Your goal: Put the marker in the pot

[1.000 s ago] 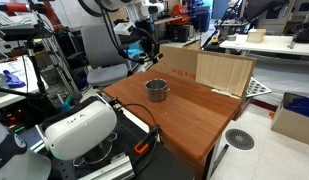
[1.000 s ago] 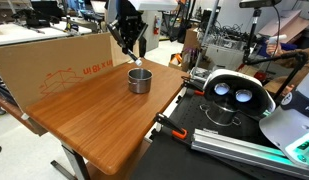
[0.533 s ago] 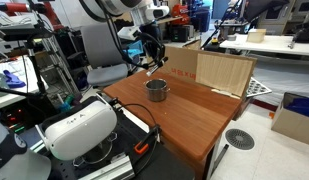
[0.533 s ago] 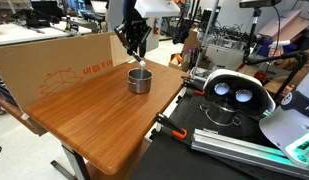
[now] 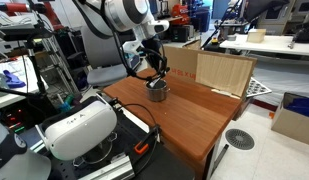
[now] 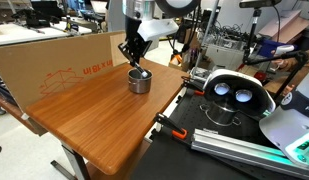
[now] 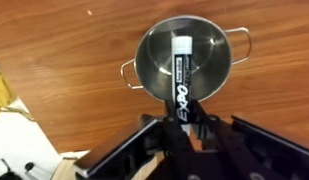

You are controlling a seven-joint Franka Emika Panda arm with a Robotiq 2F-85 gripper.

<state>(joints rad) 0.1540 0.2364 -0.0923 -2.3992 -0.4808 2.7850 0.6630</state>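
The pot (image 7: 184, 62) is a small shiny silver pan with two side handles, standing on the wooden table; it also shows in both exterior views (image 5: 157, 90) (image 6: 140, 80). The marker (image 7: 180, 80) is dark with a light greyish end and white lettering. In the wrist view it points down over the pot's inside, its tip above the pot's floor. My gripper (image 7: 181, 128) is shut on the marker's upper end and hangs right above the pot (image 5: 155, 72) (image 6: 134, 58).
The wooden table (image 5: 194, 115) has its front edges close by. A large cardboard box (image 6: 54, 60) stands along one side, and more boxes (image 5: 219, 70) are behind the pot. A white headset (image 6: 232, 92) and black clamps lie beyond the table edge.
My gripper has come down with the marker from well above the table to just over the pot. The pot has not moved.
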